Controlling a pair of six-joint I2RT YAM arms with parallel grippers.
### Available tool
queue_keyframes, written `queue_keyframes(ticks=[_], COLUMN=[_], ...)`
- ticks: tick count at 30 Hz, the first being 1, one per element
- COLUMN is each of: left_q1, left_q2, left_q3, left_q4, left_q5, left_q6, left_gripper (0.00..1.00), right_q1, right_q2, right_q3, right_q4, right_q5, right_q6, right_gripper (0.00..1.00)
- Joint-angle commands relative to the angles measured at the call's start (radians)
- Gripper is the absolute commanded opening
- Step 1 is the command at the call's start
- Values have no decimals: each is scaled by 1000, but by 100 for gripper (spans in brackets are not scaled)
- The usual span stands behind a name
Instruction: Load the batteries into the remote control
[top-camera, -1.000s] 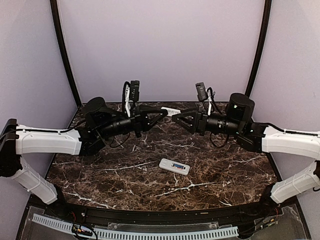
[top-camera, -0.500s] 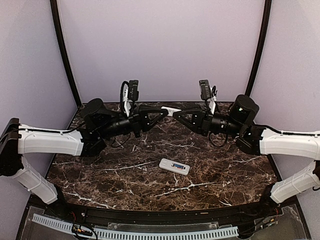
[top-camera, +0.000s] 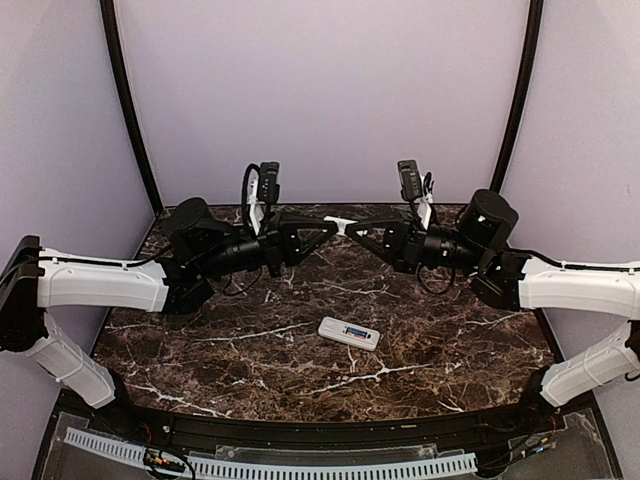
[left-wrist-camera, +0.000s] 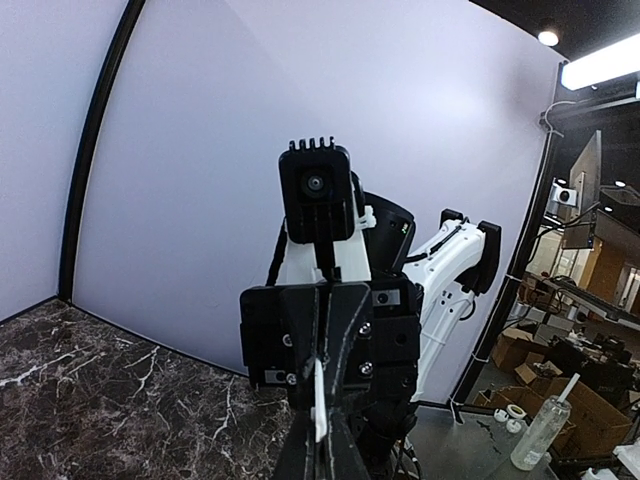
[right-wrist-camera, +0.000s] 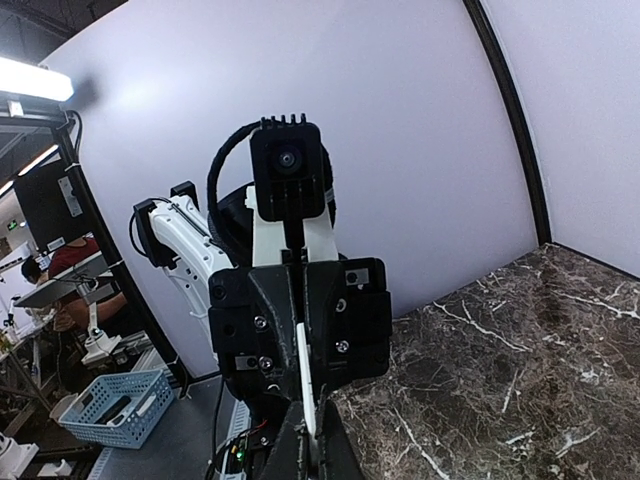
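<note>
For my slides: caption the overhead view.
The left gripper and right gripper pinch a small white piece between them; the remote control lies on the table.

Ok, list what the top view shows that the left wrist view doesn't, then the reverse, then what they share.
Only the top view shows the remote, lying flat on the table nearer the bases, and both arms in full. Only the left wrist view shows the room beyond the booth, with boxes and a bottle. Both show the left tool and right tool meeting tip to tip, closed on a thin white piece.
</note>
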Motion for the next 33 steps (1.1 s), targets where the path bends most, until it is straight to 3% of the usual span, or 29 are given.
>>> queue_keyframes(ticks=[1, 3, 4, 5, 6, 7, 9, 15, 18, 24, 28, 33], left_q1=[-2, 0, -1, -1, 0, 1, 1, 1, 2, 2, 4, 31], left_q2=[-7, -15, -18, -25, -31, -50, -107, -236, -106, 241, 390, 508], left_q3=[-21, -29, -28, -24, -24, -22, -20, 38, 118, 344, 433, 504], left_q4=[4, -24, -39, -81, -106, -172, -310, -816, -1020, -1415, -1483, -1440], left_q5=[-4, -11, -13, -20, -26, -43, -87, -262, -374, -328, -269, -254], left_q6=[3, 17, 25, 47, 62, 112, 237, 729, 875, 1049, 1170, 1246], left_gripper=[0, 0, 9, 23, 52, 73, 87, 99, 99, 96, 95, 96], right_q1=[8, 8, 8, 7, 3, -2, -26, -146, -200, -245, -245, -244], right_q2=[-10, -14, -15, -16, -19, -20, -21, -2, 23, 106, 119, 119], right_q3=[16, 24, 30, 38, 50, 64, 97, 137, 132, 75, 19, -62], right_q4=[7, -22, -46, -73, -115, -167, -294, -669, -804, -921, -951, -890], right_q5=[-18, -16, -12, -1, 14, 28, 49, 86, 141, 158, 136, 75], right_q6=[-11, -19, -21, -23, -26, -29, -24, 24, 51, 56, 30, 41], right_gripper=[0, 0, 0, 0, 0, 0, 0, 0, 0, 0, 0, 0])
